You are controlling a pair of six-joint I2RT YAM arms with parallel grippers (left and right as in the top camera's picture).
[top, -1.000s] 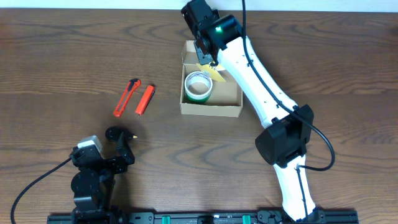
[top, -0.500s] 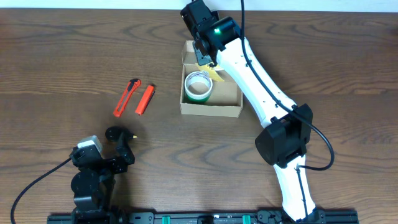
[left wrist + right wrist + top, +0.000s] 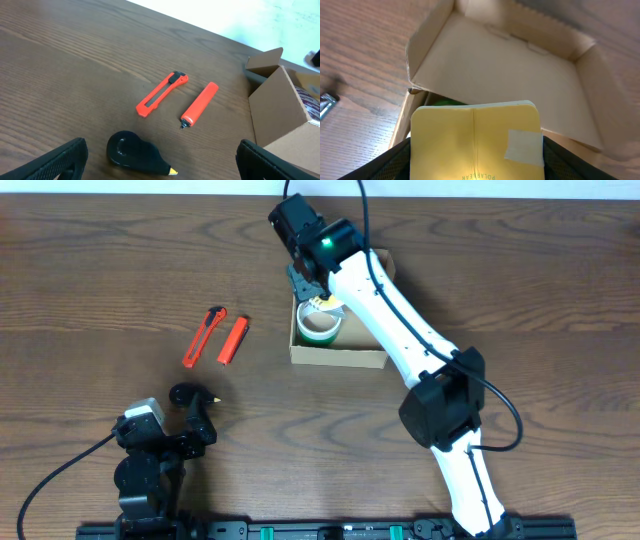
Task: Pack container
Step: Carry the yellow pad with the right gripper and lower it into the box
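Brown cardboard meets yellow paper as the right gripper (image 3: 313,294), a second ago poised over the back right of the container (image 3: 340,358), has swung left and now hangs above its rear left corner. The white arm lies across the box's right side. The container itself has not moved on the wooden table (image 3: 100,260); its lid flap is open, and a green tape roll (image 3: 320,328) sits inside near the left wall. The right jaws are clamped on a yellow notepad (image 3: 476,142), one dark finger pressed to each edge, the pad held over the open box. The left gripper (image 3: 192,428) remains parked near the table's front edge, jaws spread wide and holding nothing, a black dispenser (image 3: 190,394) lying just beyond its fingertips. An orange box cutter (image 3: 204,337) and an orange marker (image 3: 233,341) lie side by side left of the container, unchanged.
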